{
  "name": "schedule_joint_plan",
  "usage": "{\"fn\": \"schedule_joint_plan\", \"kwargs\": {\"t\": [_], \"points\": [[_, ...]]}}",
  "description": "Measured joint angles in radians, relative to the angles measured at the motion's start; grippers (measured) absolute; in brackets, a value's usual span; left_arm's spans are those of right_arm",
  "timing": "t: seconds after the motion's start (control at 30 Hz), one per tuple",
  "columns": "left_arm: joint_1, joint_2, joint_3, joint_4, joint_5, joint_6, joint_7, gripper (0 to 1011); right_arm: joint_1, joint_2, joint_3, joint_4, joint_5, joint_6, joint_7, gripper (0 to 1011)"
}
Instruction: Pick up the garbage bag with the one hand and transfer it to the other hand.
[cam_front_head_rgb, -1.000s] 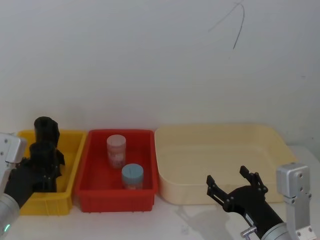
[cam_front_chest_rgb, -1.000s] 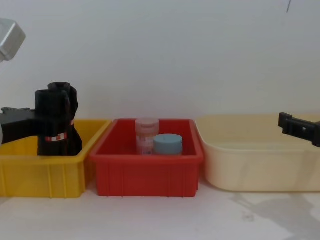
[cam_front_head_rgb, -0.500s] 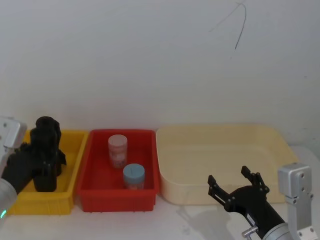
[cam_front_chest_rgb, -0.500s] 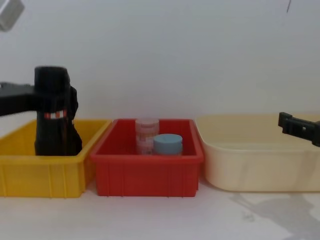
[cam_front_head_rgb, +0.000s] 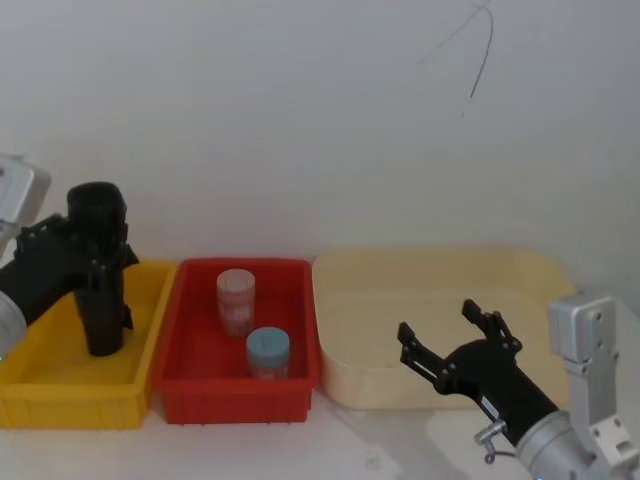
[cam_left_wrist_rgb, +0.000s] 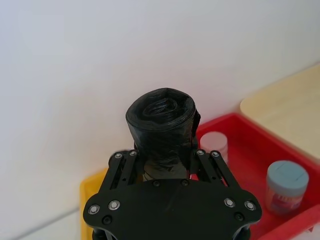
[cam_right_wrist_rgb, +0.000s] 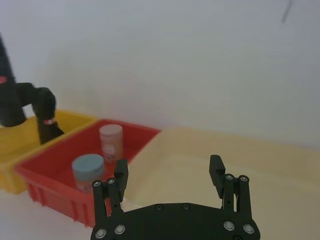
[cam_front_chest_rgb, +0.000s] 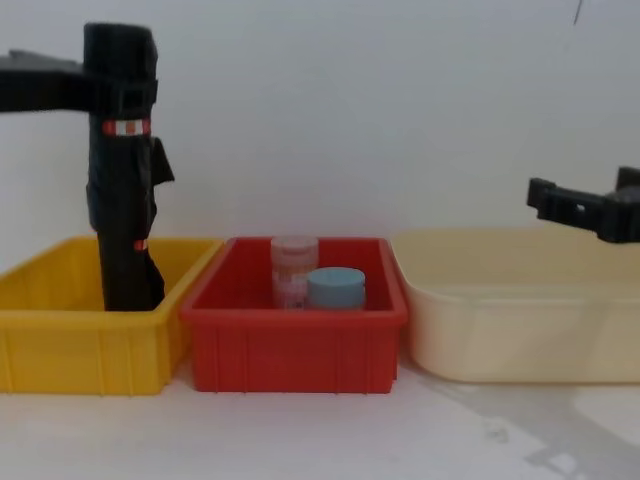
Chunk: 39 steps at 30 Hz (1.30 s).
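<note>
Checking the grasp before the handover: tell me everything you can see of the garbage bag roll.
The garbage bag is a smooth black plastic roll, upright, its coiled top end showing, with a red-and-white label band around its middle. The left gripper has its jaws shut on it above the yellow bin.

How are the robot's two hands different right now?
The left hand is shut on the garbage bag; the right hand is open and empty. The left hand is above the yellow bin; the right hand is by the cream tub. Both are black and two-fingered.
</note>
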Motion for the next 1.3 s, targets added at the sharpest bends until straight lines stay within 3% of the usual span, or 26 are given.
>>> {"fn": "schedule_joint_plan", "kwargs": {"t": [0.23,0.77,1.07,1.3], "points": [[-0.045,-0.002,0.005,-0.012,-0.019,0.041,-0.047,437,0.055,0.015,-0.013,0.013,0.021,0.022,0.073,1000],[-0.133,-0.065,0.041,0.045,-0.084,0.115,-0.112,437,0.158,0.078,-0.076,0.024,0.055,0.081,0.240,1000],[-0.175,-0.095,0.072,0.087,-0.110,0.117,-0.150,437,0.178,0.092,-0.102,0.013,0.075,0.135,0.270,1000],[-0.196,-0.104,0.091,0.108,-0.128,0.110,-0.185,437,0.188,0.075,-0.109,0.017,0.107,0.189,0.264,1000]]}}
